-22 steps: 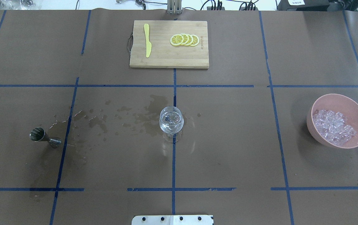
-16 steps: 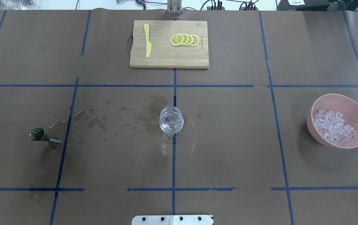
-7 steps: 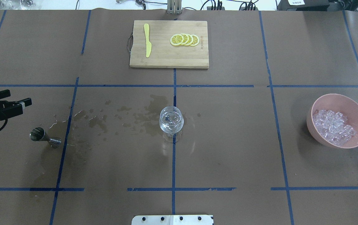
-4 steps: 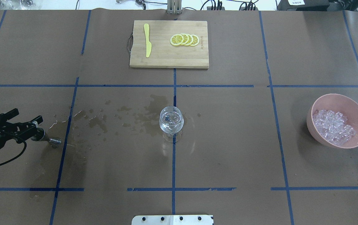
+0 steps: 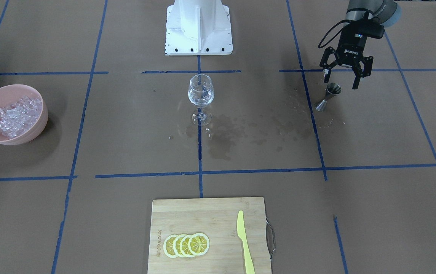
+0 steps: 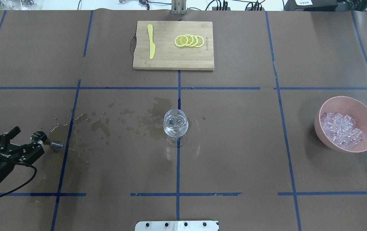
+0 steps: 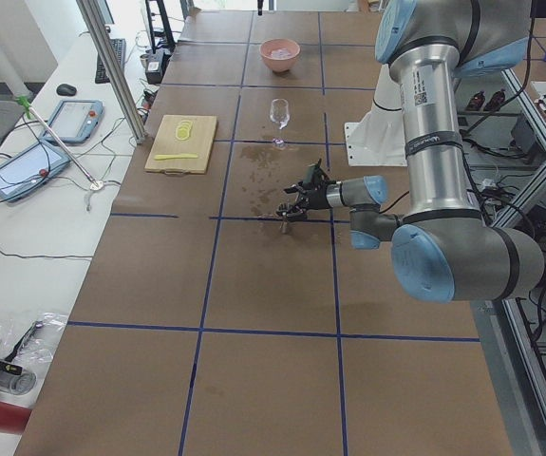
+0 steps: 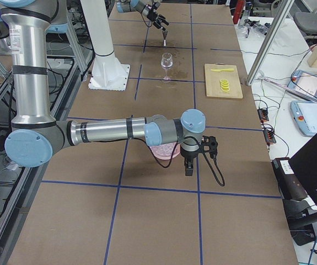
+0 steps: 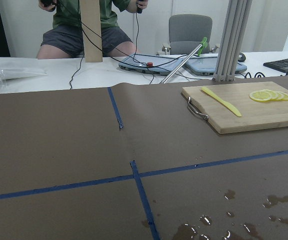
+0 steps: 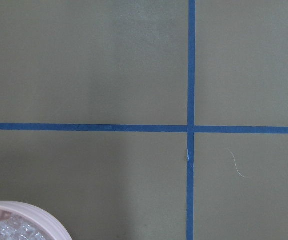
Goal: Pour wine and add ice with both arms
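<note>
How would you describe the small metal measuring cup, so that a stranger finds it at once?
From the wine glass at the middle of the brown table, follow the wet stains toward the robot's left side. There the jigger stands beside a blue tape line, next to the open left gripper. It is the only shiny metal, hourglass-shaped thing.

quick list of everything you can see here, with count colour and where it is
glass: 1, clear, stemmed, centre
jigger: 1, steel, robot's left side
bowl: 1, pink, robot's right side
ice: heap, clear, in the bowl
board: 1, bamboo, far side, centre
lemon slices: 4, yellow, overlapping on the board
knife: 1, yellow, on the board
wet stains: several, dark, between jigger and glass
base: 1, white, robot's side, centre
left gripper: 1, black, open, over the jigger
right gripper: 1, black, near the bowl; open or shut unclear
</note>
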You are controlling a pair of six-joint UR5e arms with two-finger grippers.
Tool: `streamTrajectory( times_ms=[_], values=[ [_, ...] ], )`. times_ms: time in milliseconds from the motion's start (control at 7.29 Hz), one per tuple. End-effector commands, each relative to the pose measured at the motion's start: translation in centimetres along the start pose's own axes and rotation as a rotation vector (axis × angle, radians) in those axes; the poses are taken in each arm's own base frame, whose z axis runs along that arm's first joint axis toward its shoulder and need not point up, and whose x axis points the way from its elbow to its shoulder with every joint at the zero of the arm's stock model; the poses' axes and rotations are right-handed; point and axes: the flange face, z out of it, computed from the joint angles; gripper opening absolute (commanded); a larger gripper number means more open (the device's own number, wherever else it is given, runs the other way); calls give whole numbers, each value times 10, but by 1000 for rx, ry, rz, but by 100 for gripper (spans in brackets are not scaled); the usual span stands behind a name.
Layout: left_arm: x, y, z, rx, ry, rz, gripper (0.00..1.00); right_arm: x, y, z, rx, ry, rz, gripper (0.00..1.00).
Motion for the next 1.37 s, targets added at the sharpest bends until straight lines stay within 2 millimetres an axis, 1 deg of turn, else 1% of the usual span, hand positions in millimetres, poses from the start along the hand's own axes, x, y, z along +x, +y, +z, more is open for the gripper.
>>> streamTrajectory(
  times_ms=[0,274,412,686,823,960,1097,1235],
  values=[
    [0,20,-4,9,-11,28,100,0,0,0,-2,-1,1,100],
    [1,30,-6,-8,-2,40,100,-4,3,2,-21,-66,5,100],
    [0,35,-5,-14,-2,47,100,-4,3,3,-22,-66,6,100],
    [-2,48,1,-15,-10,58,100,-3,3,3,-23,-66,7,100],
    [-3,62,9,-18,-16,15,100,-2,3,4,-24,-65,8,100],
    [6,66,14,-14,-12,-10,100,-2,3,4,-24,-65,8,100],
    [10,68,16,-12,-9,-17,100,-2,3,4,-25,-65,9,100],
    [6,78,21,-16,-19,-14,100,-2,3,4,-25,-65,9,100]
  ],
)
